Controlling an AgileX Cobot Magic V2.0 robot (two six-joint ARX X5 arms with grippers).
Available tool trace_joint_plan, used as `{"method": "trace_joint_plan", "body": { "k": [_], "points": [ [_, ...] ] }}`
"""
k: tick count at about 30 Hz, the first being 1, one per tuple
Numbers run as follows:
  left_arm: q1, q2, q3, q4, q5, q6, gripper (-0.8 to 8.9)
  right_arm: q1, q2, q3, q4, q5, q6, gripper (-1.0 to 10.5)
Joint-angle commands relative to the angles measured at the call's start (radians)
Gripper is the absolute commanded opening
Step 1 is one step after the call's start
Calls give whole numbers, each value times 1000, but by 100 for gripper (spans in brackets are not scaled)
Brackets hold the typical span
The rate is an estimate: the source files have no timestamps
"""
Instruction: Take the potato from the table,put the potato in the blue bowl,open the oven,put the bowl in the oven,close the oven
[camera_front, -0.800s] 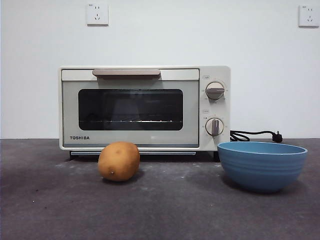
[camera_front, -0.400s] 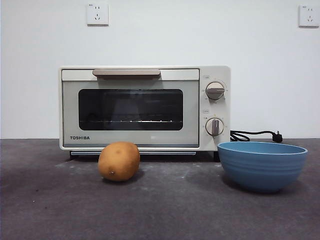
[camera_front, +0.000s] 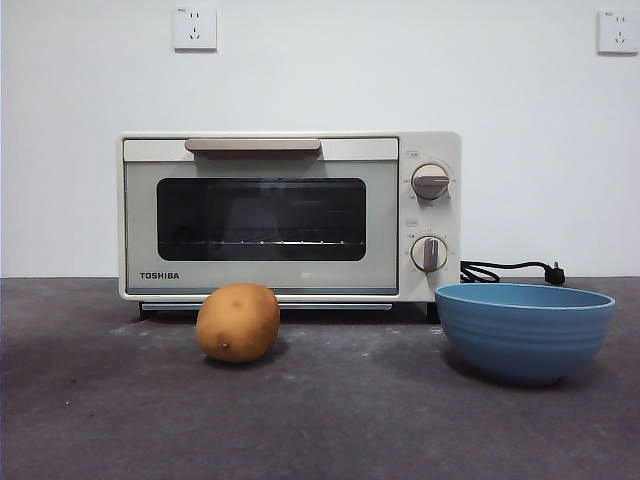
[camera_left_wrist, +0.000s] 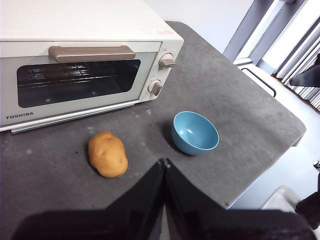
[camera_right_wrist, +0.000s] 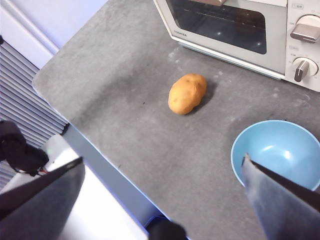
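Front view: blue bowl (camera_front: 525, 331) empty; left jaws clenched, right jaws released.

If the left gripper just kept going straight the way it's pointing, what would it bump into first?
Probably the bare table, in the gap between the potato and the bowl. The left gripper is shut. Depth is hard to judge.
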Motion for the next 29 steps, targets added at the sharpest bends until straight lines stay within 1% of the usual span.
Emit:
{"method": "trace_joint_plan", "body": {
  "k": [1, 3, 8, 12, 18, 22, 24, 29],
  "points": [
    [-2, -2, 0, 5, 1, 14, -8, 21, 23, 0, 31, -2, 18, 540],
    [-2, -2, 0, 5, 1, 14, -8, 56, 49, 0, 65, -1, 35, 540],
    [-2, -2, 0, 5, 1, 14, -8, 171, 135, 0, 201, 23, 111, 540],
    [-2, -2, 0, 5, 1, 14, -8, 281, 235, 0, 347, 126, 177, 540],
    [-2, -2, 0, 5, 1, 14, -8, 396, 423, 1, 534, 264, 245, 540],
    [-2, -2, 0, 5, 0, 14, -8, 445, 560, 3, 637, 323, 274, 540],
    [-2, -2, 0, 5, 0, 14, -8, 459, 635, 16, 674, 343, 277, 540],
    [-2, -2, 0, 5, 0, 14, -8, 480, 801, 99, 674, 404, 281, 540]
  ]
}}
